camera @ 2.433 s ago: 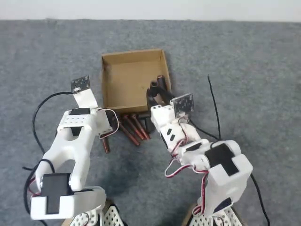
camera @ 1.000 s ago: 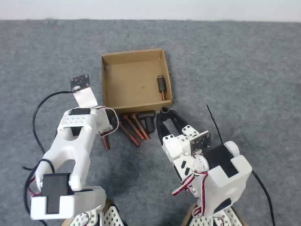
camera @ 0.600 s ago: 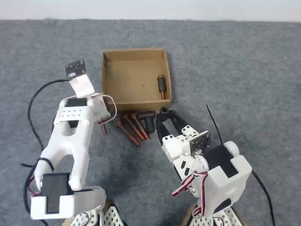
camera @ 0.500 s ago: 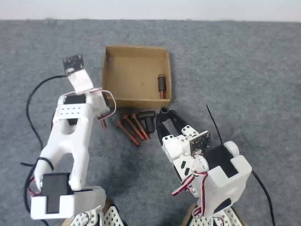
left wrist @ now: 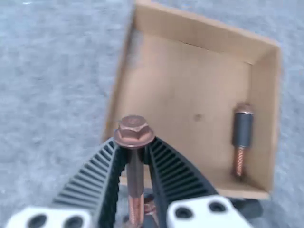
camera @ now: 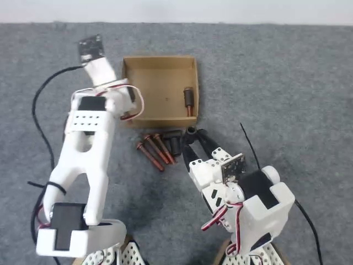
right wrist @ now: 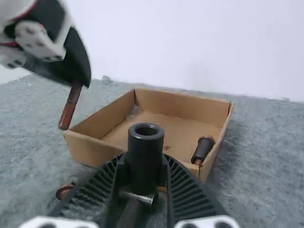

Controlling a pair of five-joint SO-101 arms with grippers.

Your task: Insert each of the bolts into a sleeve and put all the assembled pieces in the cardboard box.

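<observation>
I've got L gripper (left wrist: 135, 151) pinching a coppery hex-head bolt (left wrist: 134, 131), R gripper (right wrist: 145, 167) pinching a smooth black tubular sleeve (right wrist: 145, 145).

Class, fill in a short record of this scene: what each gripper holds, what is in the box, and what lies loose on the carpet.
Left gripper: shut on copper bolt, raised by the cardboard box
Right gripper: shut on black sleeve, upright, opening upward
In box: one assembled piece, lying along a side wall
On carpet before box: three loose bolts, at least one loose sleeve
</observation>
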